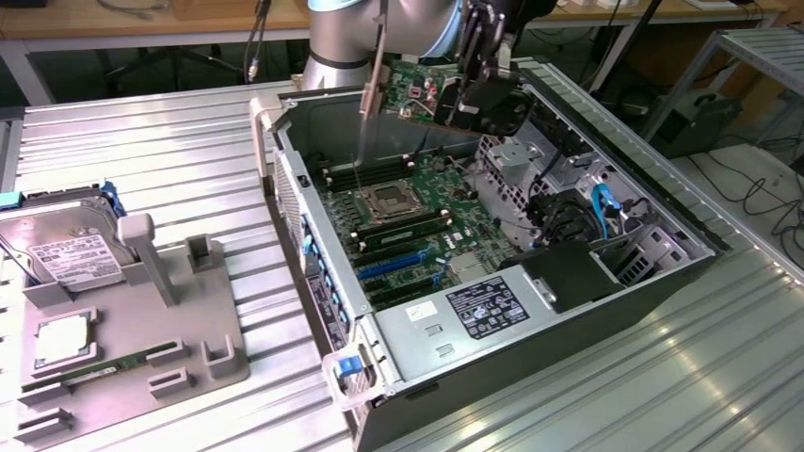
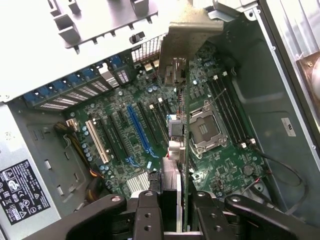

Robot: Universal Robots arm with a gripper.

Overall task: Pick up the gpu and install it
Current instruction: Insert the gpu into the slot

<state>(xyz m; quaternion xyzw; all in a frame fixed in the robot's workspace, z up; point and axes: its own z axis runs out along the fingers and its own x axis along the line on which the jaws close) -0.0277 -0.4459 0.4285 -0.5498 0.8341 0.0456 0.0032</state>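
Gpu (image 1: 412,92), one, gripped by hand (image 1: 468,99) above case (image 1: 603,339).

Bright, even room lighting. Streaks of glare on the ribbed metal table (image 1: 703,377) at the exterior view's lower right; deep shade under the benches (image 1: 126,24) along its top edge. In the wrist view, case rim (image 2: 100,55) blown out to white, motherboard (image 2: 150,125) evenly lit, gpu (image 2: 190,40) bracket dull, gripper (image 2: 177,200) nearly black.

The gpu (image 1: 415,94) in the hand (image 1: 475,94) above the case (image 1: 308,235) (motherboard (image 1: 427,193) inside), hard drive (image 1: 63,250) well apart
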